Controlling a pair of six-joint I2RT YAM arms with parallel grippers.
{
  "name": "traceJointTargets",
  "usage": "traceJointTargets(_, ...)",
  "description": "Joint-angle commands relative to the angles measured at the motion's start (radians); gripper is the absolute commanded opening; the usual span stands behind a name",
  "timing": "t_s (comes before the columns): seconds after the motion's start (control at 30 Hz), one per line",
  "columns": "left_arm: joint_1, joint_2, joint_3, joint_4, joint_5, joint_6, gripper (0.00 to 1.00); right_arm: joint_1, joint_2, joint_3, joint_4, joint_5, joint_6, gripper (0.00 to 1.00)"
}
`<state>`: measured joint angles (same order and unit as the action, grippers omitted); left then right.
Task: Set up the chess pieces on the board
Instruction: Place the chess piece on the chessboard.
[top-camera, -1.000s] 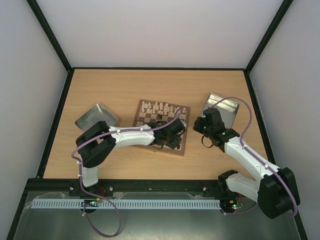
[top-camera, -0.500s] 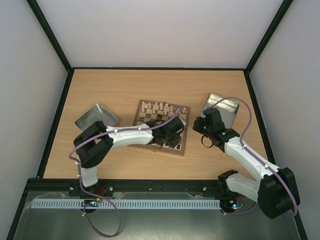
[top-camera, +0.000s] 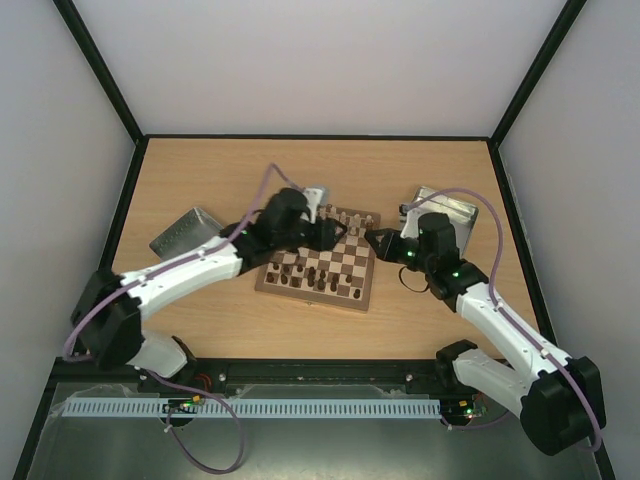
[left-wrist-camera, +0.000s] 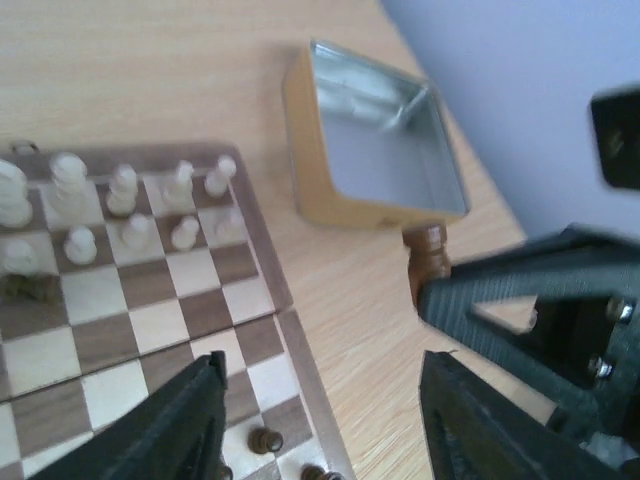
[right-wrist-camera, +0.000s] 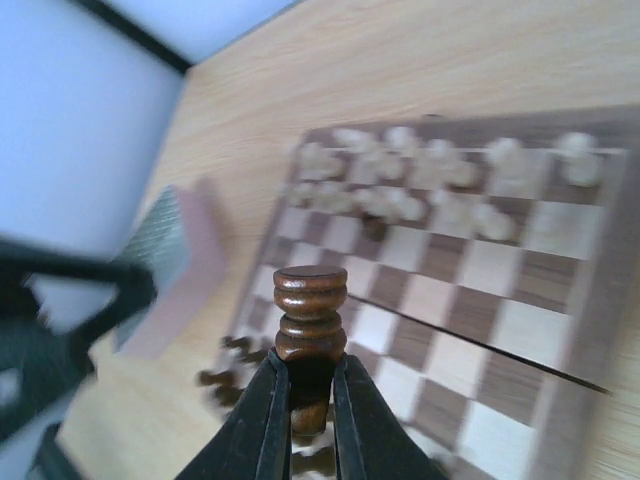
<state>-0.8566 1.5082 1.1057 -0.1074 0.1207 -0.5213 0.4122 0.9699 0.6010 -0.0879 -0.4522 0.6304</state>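
The board (top-camera: 345, 262) lies mid-table, with cream pieces (top-camera: 352, 218) along its far rows and dark pieces (top-camera: 303, 276) along its near rows. My right gripper (top-camera: 374, 241) hovers at the board's right edge, shut on a dark brown rook-like piece (right-wrist-camera: 310, 312) held upright. My left gripper (top-camera: 340, 232) hovers open and empty over the board's far part, facing the right gripper. In the left wrist view the open gripper (left-wrist-camera: 320, 410) spans the board's edge (left-wrist-camera: 300, 370), and the held dark piece (left-wrist-camera: 427, 262) shows beyond it. Cream pieces (left-wrist-camera: 125, 200) stand on the board at upper left.
One silver tin (top-camera: 183, 233) lies left of the board. A second tin (top-camera: 448, 211) lies to its right, behind the right gripper, and looks empty in the left wrist view (left-wrist-camera: 380, 150). Black frame rails border the table.
My left arm has swung from the board's near right to its far part, and its elbow has moved left. My right gripper has moved left from the tin to the board's right edge.
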Motion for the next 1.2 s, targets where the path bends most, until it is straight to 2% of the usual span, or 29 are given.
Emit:
traceJointTargets(0.0, 0.097, -0.131, -0.096, 0.169, 0.194, -0.213, 0.59, -0.004, -0.020, -0.017, 0.189, -0.303, -0.037, 0.09)
traceJointTargets(0.17, 0.145, -0.158, -0.139, 0.280, 0.396, -0.300, 0.67, -0.003, -0.016, -0.025, 0.316, -0.478, -0.021, 0.09)
traceJointTargets(0.3, 0.145, -0.131, -0.143, 0.348, 0.504, -0.325, 0.72, 0.002, 0.002, 0.004, 0.312, -0.558, -0.049, 0.09)
traceJointTargets(0.37, 0.145, -0.121, -0.141, 0.359, 0.526, -0.323, 0.71, 0.009, 0.003, 0.016, 0.282, -0.569, -0.075, 0.09)
traceJointTargets(0.43, 0.144, -0.112, -0.140, 0.371, 0.552, -0.318, 0.67, 0.020, 0.004, 0.020, 0.238, -0.567, -0.108, 0.09)
traceJointTargets(0.53, 0.144, -0.093, -0.136, 0.378, 0.593, -0.316, 0.50, 0.036, 0.004, 0.017, 0.219, -0.549, -0.118, 0.09)
traceJointTargets(0.77, 0.143, -0.065, -0.116, 0.329, 0.619, -0.292, 0.25, 0.037, 0.014, 0.044, 0.186, -0.513, -0.132, 0.09)
traceJointTargets(0.97, 0.143, -0.059, -0.113, 0.323, 0.631, -0.287, 0.24, 0.037, 0.027, 0.062, 0.177, -0.487, -0.120, 0.09)
traceJointTargets(1.17, 0.146, -0.075, -0.114, 0.371, 0.596, -0.335, 0.06, 0.037, 0.002, 0.064, 0.216, -0.439, -0.050, 0.11)
